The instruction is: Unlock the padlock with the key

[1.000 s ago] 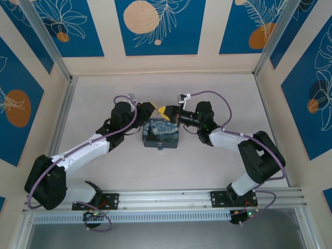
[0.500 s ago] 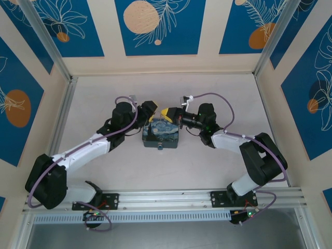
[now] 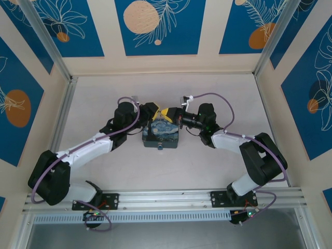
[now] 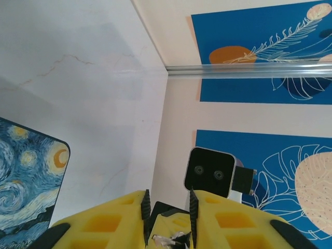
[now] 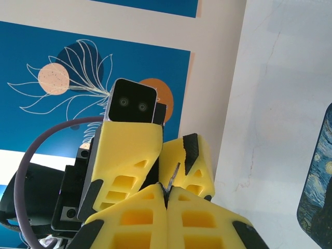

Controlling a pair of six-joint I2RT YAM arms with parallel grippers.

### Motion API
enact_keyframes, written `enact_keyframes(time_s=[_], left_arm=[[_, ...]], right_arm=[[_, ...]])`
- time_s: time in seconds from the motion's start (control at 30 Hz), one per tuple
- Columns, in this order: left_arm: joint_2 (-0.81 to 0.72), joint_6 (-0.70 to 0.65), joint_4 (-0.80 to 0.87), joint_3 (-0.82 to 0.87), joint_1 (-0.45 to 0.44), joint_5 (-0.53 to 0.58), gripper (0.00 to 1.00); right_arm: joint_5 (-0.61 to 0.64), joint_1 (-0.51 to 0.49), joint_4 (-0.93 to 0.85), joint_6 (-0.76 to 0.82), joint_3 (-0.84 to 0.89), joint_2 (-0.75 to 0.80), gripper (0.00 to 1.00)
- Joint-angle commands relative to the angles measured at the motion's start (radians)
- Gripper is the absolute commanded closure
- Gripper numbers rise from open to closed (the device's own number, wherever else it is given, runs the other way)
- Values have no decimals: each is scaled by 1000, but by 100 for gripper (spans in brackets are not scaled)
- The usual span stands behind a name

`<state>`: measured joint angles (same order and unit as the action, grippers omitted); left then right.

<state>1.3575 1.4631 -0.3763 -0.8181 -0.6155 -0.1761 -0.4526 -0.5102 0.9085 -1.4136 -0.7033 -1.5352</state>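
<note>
Left claw (image 3: 157,110) edged to the right over pale table (image 3: 223,91), blue-panelled walls (image 3: 155,31).

The bench (image 3: 218,98) is pale, smooth and matt, with faint thin veins like stone. The box (image 3: 161,134) has a smooth painted lid with a soft shine. The left fingers (image 4: 104,225) and right fingers (image 5: 140,212) are matt yellow plastic with black ribbed pads. The key (image 5: 175,176) is thin grey metal. The padlock (image 4: 168,240) is shiny silver metal. The rail (image 3: 166,199) along the bench's near edge is bare ridged metal.
</note>
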Motion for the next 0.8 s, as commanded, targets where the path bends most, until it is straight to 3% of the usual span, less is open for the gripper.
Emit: enact_keyframes(time_s=[0.0,0.43,0.5,0.53,0.63,0.67,0.77], left_arm=[[9,15,-44,-7,-16,-11,76],[-6,6,-16,-5,-19,22,100],[-9,0,-12,-9,-19,21,100],[-10,-4,-8,-11,-19,23,100],[-18,-24,0,-12,-18,30,100],[-22,-36,5,-14,-18,29,100],[-33,-79,25,-24,-19,27,100]], right_arm=[[-5,-1,35,11,-20,-5,100],[0,2,40,7,3,4,100],[-6,4,43,9,9,9,100],[-9,5,43,8,16,14,97],[-16,21,13,19,52,60,56],[-8,31,-16,29,73,89,50],[13,70,-105,57,125,175,46]])
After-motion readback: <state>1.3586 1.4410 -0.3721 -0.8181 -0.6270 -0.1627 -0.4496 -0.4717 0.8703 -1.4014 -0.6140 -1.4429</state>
